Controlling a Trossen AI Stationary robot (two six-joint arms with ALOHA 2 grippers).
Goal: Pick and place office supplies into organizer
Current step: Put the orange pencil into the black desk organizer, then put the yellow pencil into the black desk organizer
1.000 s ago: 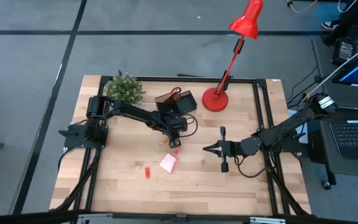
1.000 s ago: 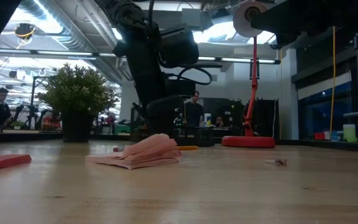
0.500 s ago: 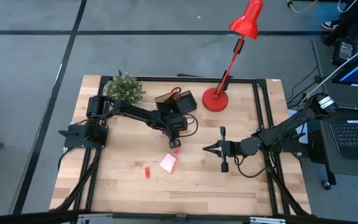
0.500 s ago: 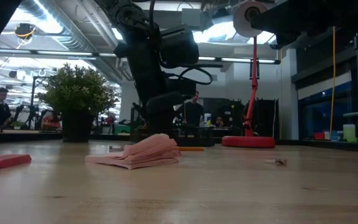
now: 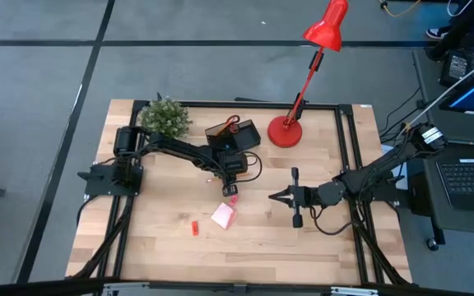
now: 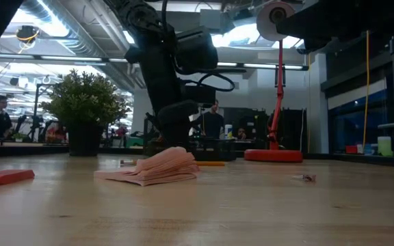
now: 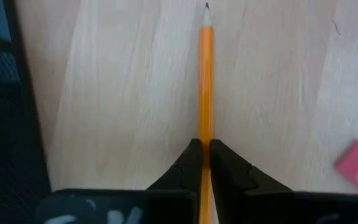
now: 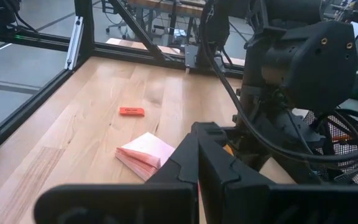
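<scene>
High view first, reading from the left: we see the green potted plant [image 5: 165, 117] at the back left corner of the table [image 5: 155, 247], then our left arm reaching toward the middle. The left gripper [image 5: 231, 188] is pointed down just in front of the organizer [image 5: 235, 136], a black mesh box whose contents include red-handled scissors [image 5: 230, 123].

From the left wrist camera, the left gripper [image 7: 205, 149] has its two dark fingers pinching an orange pencil [image 7: 206, 74]. The pencil's long axis runs straight out from between the fingertips, sharpened point away from the wrist, over bare wood. The organizer's mesh wall [image 7: 8, 118] lies close beside it. We judge the coming move turns on this: the pencil must be swung over the wall and dropped in point or tail first, and the box is just beside the fingers.

Just in front of the gripper lies a small pink block [image 5: 233, 200], matte and rectangular, and next to it a pink note pad [image 5: 222, 216], a soft fanned stack of paper. A small red block [image 5: 195, 228] sits a little farther left and forward.

Farther right stands the red desk lamp [image 5: 285, 131]. Our right arm waits at the right side; the right gripper [image 5: 280, 196] points toward the middle, fingers pressed together, holding nothing.
</scene>
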